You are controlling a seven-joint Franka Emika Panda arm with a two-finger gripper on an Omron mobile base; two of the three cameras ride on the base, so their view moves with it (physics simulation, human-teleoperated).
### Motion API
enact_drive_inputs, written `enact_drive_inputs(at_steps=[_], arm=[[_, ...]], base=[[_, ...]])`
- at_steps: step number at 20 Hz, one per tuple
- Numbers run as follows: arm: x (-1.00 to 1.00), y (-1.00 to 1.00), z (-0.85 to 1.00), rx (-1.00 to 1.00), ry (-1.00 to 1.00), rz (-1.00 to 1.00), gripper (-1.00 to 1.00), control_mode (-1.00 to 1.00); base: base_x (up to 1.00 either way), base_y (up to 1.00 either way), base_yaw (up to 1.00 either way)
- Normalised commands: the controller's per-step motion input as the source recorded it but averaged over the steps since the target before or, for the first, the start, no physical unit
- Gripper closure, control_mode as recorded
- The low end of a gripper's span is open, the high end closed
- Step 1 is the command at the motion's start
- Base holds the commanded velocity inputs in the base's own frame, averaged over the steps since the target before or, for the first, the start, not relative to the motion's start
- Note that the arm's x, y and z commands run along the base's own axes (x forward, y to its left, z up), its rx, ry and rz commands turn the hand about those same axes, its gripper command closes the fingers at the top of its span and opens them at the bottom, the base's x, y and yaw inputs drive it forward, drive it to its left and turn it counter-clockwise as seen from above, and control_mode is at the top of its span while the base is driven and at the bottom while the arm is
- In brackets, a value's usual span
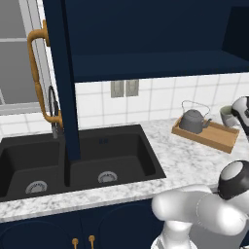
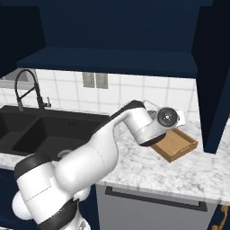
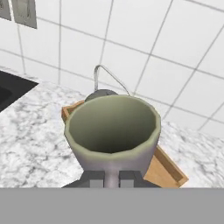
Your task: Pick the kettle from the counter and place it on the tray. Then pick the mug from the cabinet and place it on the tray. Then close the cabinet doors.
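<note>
My gripper [image 3: 113, 177] is shut on the near wall of the grey-beige mug [image 3: 113, 131], whose pale greenish inside faces the hand camera. In the left base view the mug [image 1: 227, 115] hangs at the right end of the wooden tray [image 1: 214, 137], with the gripper [image 1: 239, 113] beside it; whether it touches the tray I cannot tell. The dark-grey kettle [image 1: 193, 121] stands on the tray's left part, and in the hand view the kettle [image 3: 101, 93] is mostly hidden behind the mug. The cabinet [image 1: 155, 65] stands open, its left door [image 1: 62, 78] edge-on and its right door [image 2: 216, 90] swung out.
A black double sink [image 1: 114, 158] with a dark faucet [image 1: 53, 109] lies left of the tray in the marble counter [image 1: 194, 160]. Wall outlets [image 1: 124, 88] sit on the tiled backsplash. The open left door hangs over the sink. My arm [image 2: 112, 139] covers part of the tray [image 2: 179, 144].
</note>
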Motion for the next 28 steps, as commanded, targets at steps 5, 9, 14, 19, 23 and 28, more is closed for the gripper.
enact_drive_inputs(at_steps=[5,9,14,19,23,28], arm=[[0.26,-0.01,-0.24,0.01,0.00,0.07,1.00,-1.00],[0.36,-0.03,-0.28,0.00,0.02,0.04,1.00,-1.00],[0.19,-0.19,-0.31,0.03,0.15,0.04,1.00,-1.00],[0.21,-0.34,-0.23,0.07,0.09,0.05,1.00,-1.00],[0.13,-0.24,-0.34,0.01,0.03,0.05,1.00,-1.00],[0.09,-0.28,-0.32,0.02,0.00,0.05,1.00,-1.00]], base=[[0.00,0.00,0.00],[0.00,0.00,0.00],[0.00,0.00,0.00],[0.00,0.00,0.00],[0.00,0.00,0.00],[0.00,0.00,0.00]])
